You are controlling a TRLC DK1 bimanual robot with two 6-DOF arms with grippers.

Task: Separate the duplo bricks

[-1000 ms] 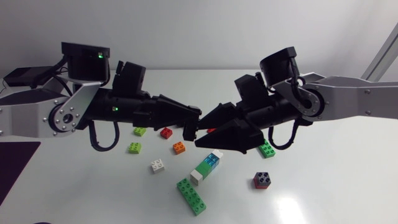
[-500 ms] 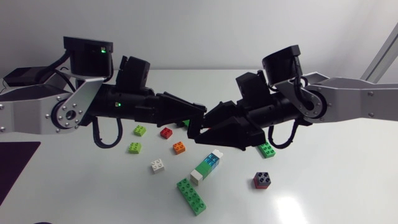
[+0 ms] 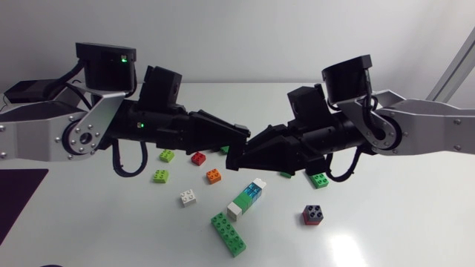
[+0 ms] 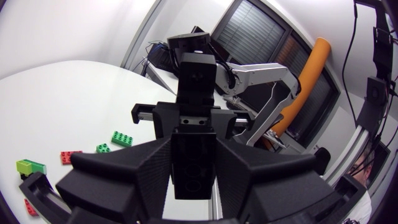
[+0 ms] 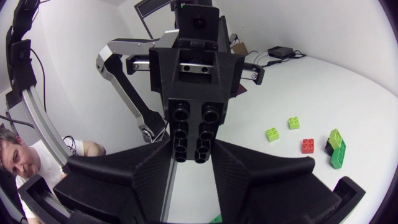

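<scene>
Overhead, at mid-table, the left gripper [image 3: 237,138] and right gripper [image 3: 233,159] meet tip to tip, each clamped narrowly on the black duplo brick [image 4: 194,165] held between them. A red brick [image 3: 198,158] and a long green brick [image 3: 228,233] lie nearer on the table [image 3: 386,222].

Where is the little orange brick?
In the head view the orange brick lies on the table a little left of the middle, close beside the red brick, with the white brick nearby.
</scene>
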